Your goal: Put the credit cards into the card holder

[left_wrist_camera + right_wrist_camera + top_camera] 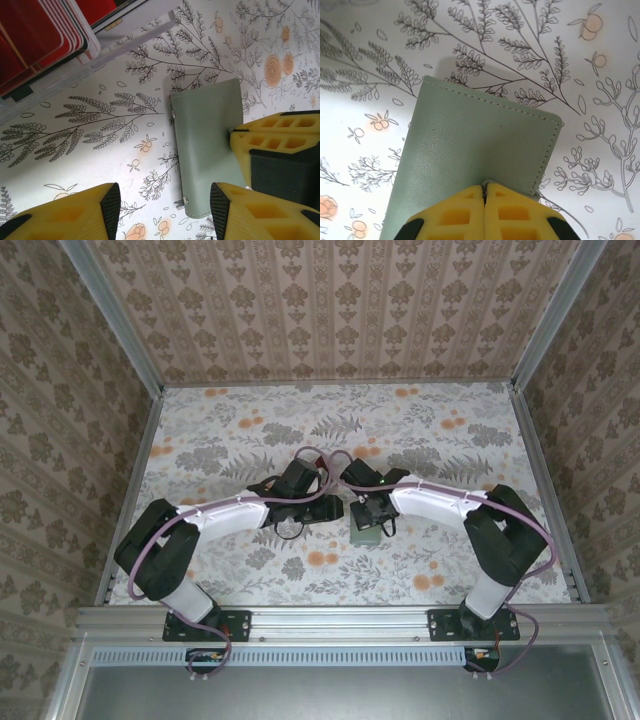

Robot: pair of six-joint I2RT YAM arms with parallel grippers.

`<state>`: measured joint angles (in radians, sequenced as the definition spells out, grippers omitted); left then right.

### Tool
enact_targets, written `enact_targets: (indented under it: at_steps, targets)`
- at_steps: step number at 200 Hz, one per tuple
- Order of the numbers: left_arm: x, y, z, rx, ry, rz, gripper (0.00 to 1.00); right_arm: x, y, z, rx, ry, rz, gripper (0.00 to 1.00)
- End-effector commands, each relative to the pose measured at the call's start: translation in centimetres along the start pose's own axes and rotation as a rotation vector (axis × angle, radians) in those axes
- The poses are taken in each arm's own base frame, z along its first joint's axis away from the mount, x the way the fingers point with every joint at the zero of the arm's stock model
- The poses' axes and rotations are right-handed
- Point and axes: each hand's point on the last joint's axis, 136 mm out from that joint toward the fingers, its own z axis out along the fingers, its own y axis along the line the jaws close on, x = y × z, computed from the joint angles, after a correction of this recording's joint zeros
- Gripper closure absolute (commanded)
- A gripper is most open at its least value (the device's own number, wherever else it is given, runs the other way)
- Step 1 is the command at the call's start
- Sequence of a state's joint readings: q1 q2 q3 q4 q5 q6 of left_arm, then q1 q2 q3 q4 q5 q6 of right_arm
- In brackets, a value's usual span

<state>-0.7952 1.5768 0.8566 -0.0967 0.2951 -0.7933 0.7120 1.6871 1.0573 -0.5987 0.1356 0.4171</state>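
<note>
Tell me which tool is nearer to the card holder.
Right. The right tool is shut on the card holder at its edge, touching it. The left tool hangs open beside it, not gripping it.

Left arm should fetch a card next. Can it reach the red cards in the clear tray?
Probably yes: the left gripper has its jaws open and empty, bare table lies between it and the credit cards in the clear tray, and the right gripper is aside at the card holder.
</note>
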Motion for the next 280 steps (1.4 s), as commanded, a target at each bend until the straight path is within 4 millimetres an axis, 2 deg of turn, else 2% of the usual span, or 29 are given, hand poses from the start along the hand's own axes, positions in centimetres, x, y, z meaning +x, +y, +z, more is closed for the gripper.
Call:
enact_targets:
  at_steps: [1,46,77,106,140,169,172,182,208,233,248,280]
  targets:
    - [-0.2,-0.6,0.2,0.037,-0.003,-0.002,0.48,0.9,-0.2,-0.2,-0.013,-0.006,0.017,1.0]
    - [-0.2,-2.0,1.1,0.112,0.01,-0.016,0.49,-1.8,2.3,-3.5,-0.261,-0.182,0.1,1.0]
    - [-0.1,-2.5,2.0,0.172,0.016,-0.047,0.5,-2.7,2.2,-5.3,-0.356,-0.27,0.162,1.0]
    - [0.1,-2.6,2.8,0.182,0.03,-0.051,0.52,-2.5,1.6,-4.7,-0.348,-0.26,0.174,1.0]
    - [1.6,-1.7,4.4,0.159,0.081,-0.066,0.52,-2.7,1.9,-3.8,-0.416,-0.276,0.246,1.0]
    - [2.8,-0.8,5.5,0.148,0.11,-0.094,0.53,-3.7,1.5,-4.1,-0.493,-0.322,0.336,1.0]
    - [2.9,-0.7,5.6,0.148,0.112,-0.098,0.53,-4.1,1.4,-5.1,-0.511,-0.351,0.342,1.0]
    - [3.2,-0.5,5.8,0.15,0.117,-0.108,0.53,-4.3,0.8,-5.4,-0.52,-0.357,0.364,1.0]
    - [2.6,-0.8,5.1,0.149,0.091,-0.091,0.53,-3.6,-1.3,-4.8,-0.427,-0.33,0.356,1.0]
    - [1.4,-0.8,3.8,0.116,0.062,-0.058,0.52,-2.8,-2.4,-4.5,-0.426,-0.309,0.38,1.0]
    - [0.7,-0.9,2.8,0.109,0.031,-0.042,0.51,-3.0,-2.1,-5.4,-0.47,-0.321,0.377,1.0]
    - [-0.7,-1.1,0.8,0.092,-0.03,-0.011,0.47,-4.1,-0.8,-8.7,-0.566,-0.361,0.378,1.0]
